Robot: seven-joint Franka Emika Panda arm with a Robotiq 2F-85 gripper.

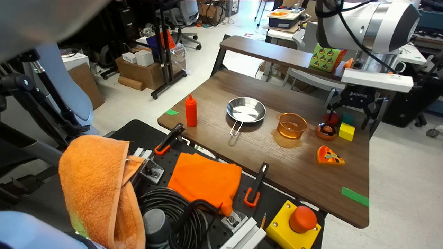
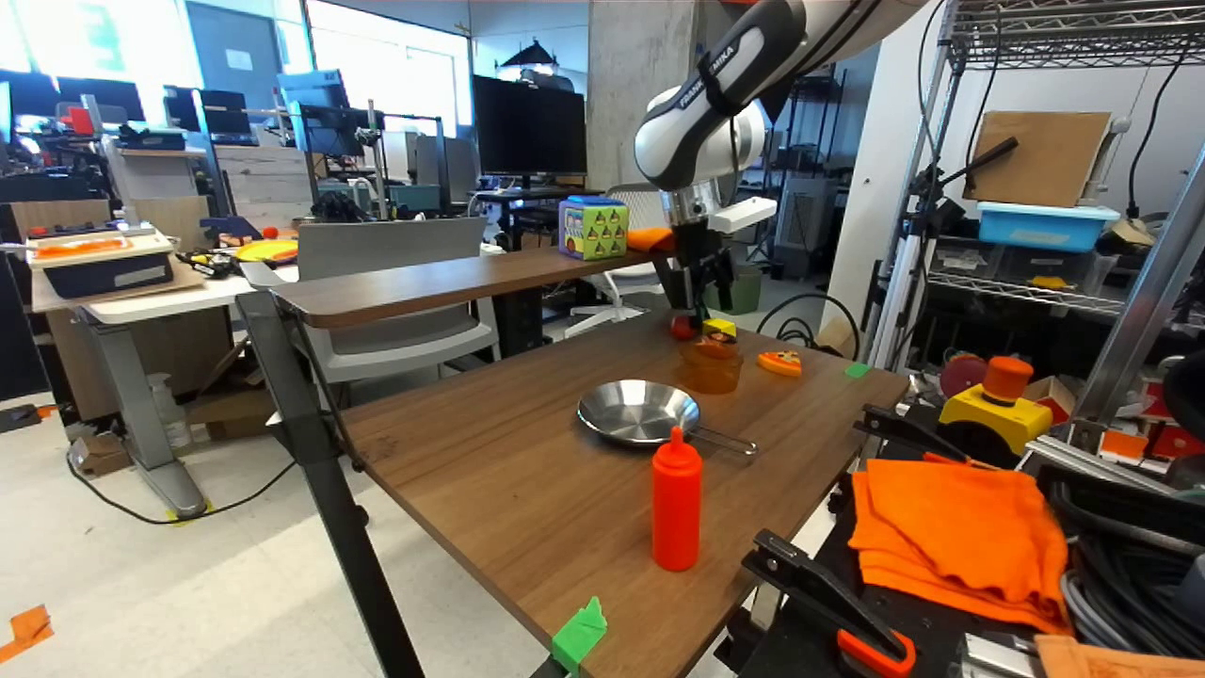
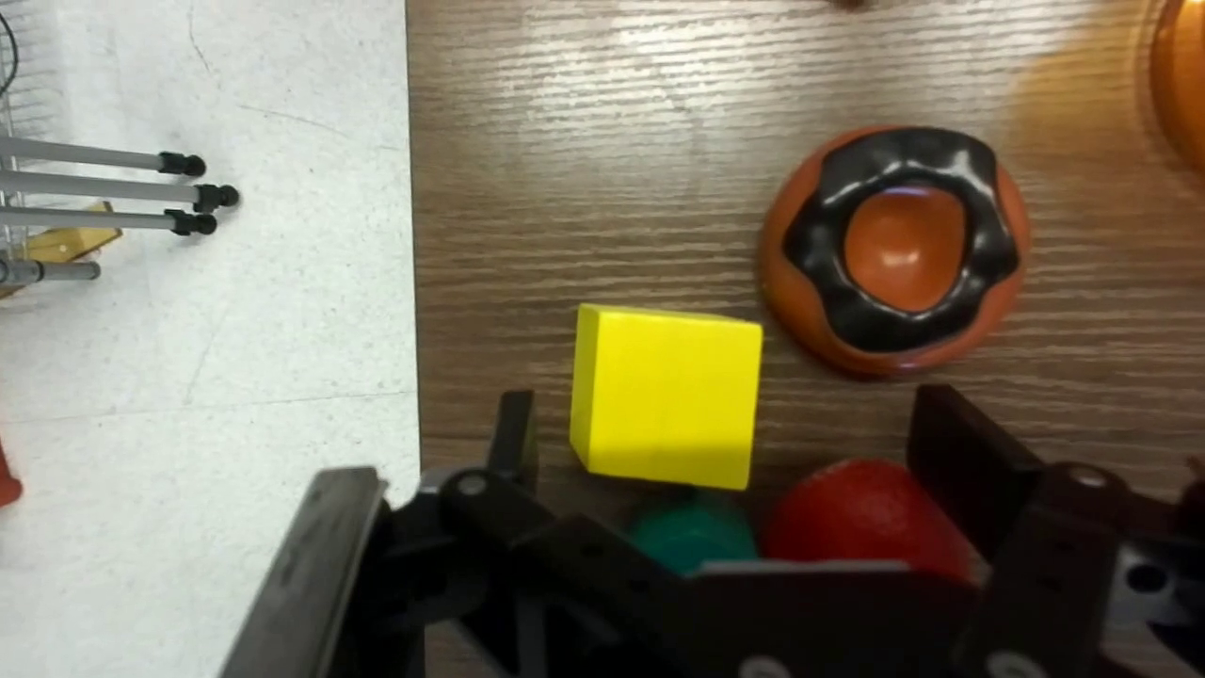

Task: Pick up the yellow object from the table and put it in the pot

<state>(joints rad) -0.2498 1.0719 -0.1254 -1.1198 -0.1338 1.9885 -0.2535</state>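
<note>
My gripper (image 3: 729, 414) has its two fingers spread wide apart and I have hold of nothing; in the wrist view they reach in from the lower edge, with a gap on either side of the yellow block (image 3: 670, 395). That block rests on the wooden table (image 3: 565, 226) a little below the middle of the frame. Above and to the right of it, just apart, lies an orange-brown doughnut (image 3: 899, 254) with dark icing. Below the block, partly hidden behind me, are a teal object (image 3: 697, 535) and a rounded red object (image 3: 861, 516); I cannot tell whether the teal one touches the block. The amber pot (image 3: 1184, 85) is cut off at the upper right there. In an exterior view the pot is whole and upright, right of centre, with the doughnut between it and the block, and my fingertips show just above the block in the frame. Left of the pot lies a silver pan (image 1: 246, 112), farther left stands a red bottle (image 1: 191, 112), and a pizza-slice wedge (image 1: 328, 156) lies below the doughnut. In both exterior views a patterned box (image 1: 326, 58) sits on a raised shelf (image 1: 270, 51).
</note>
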